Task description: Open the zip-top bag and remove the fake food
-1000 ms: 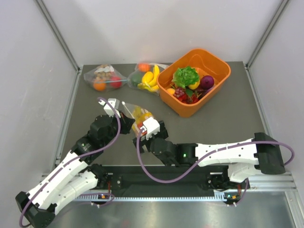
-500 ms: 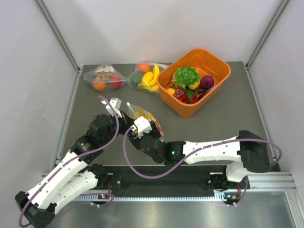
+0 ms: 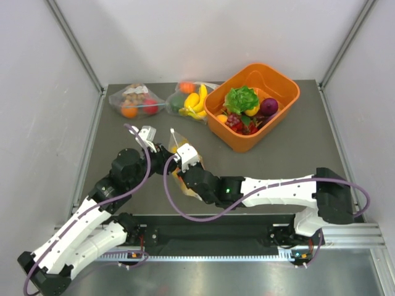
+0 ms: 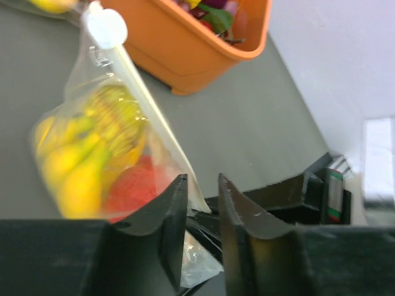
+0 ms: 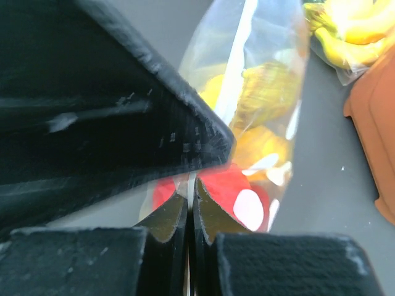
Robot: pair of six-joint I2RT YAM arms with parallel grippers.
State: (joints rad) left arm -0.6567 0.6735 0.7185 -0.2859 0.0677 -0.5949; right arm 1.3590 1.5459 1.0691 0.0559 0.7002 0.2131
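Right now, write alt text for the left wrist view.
The left pincer is letting go of the lower edge of the clear zip-top bag, which rises ahead holding yellow and red fake food. An orange bin stands beyond on the grey table.

- In the top view I had soft, even light from overhead; the white walls (image 3: 203,37) were bright and the grey table (image 3: 296,142) was matte, without glare.
- Shadows were faint, just short smudges under the arms and beside the bin (image 3: 281,86).
- In the left wrist view the bag (image 4: 123,98) and fruit (image 4: 74,166) were smeared by blur; the left fingers (image 4: 166,228) were dark but sharper.
- A washed-out white patch sat at that view's right edge.
- The right wrist view was dim near the lens: the right fingers (image 5: 163,225) were black and soft-focused, and the plastic carried a pale sheen.
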